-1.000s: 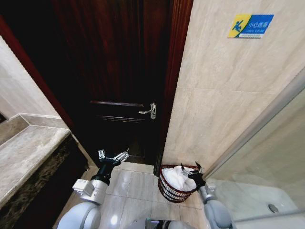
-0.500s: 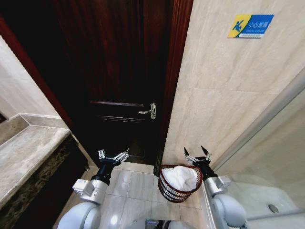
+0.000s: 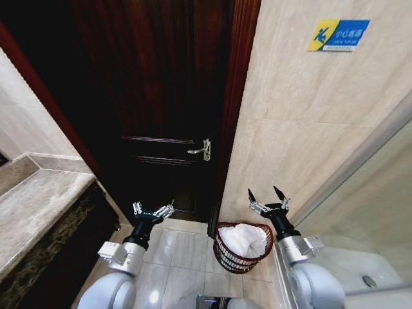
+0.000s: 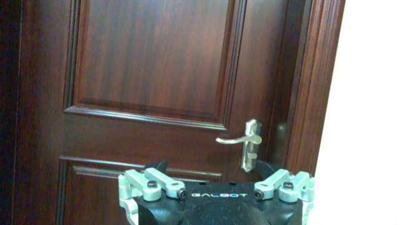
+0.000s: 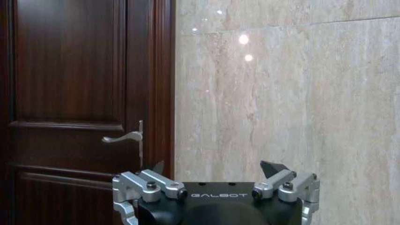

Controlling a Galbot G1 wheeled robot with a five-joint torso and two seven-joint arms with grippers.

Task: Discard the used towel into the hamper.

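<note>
The hamper [image 3: 243,250] is standing on the tiled floor [image 3: 183,248] at the foot of the beige tiled wall [image 3: 302,129], just right of the dark wooden door [image 3: 161,96]. A white towel [image 3: 246,239] is lying bunched inside it, filling the opening up to the rim. The right gripper [image 3: 267,196] is hovering above the hamper's far right edge, fingers spread wide and holding nothing; in the right wrist view the fingers [image 5: 276,169] are pointing at the wall beside the door handle [image 5: 125,138]. The left gripper [image 3: 153,209] is hanging low in front of the door, well apart from the hamper, likewise wide open and empty.
</note>
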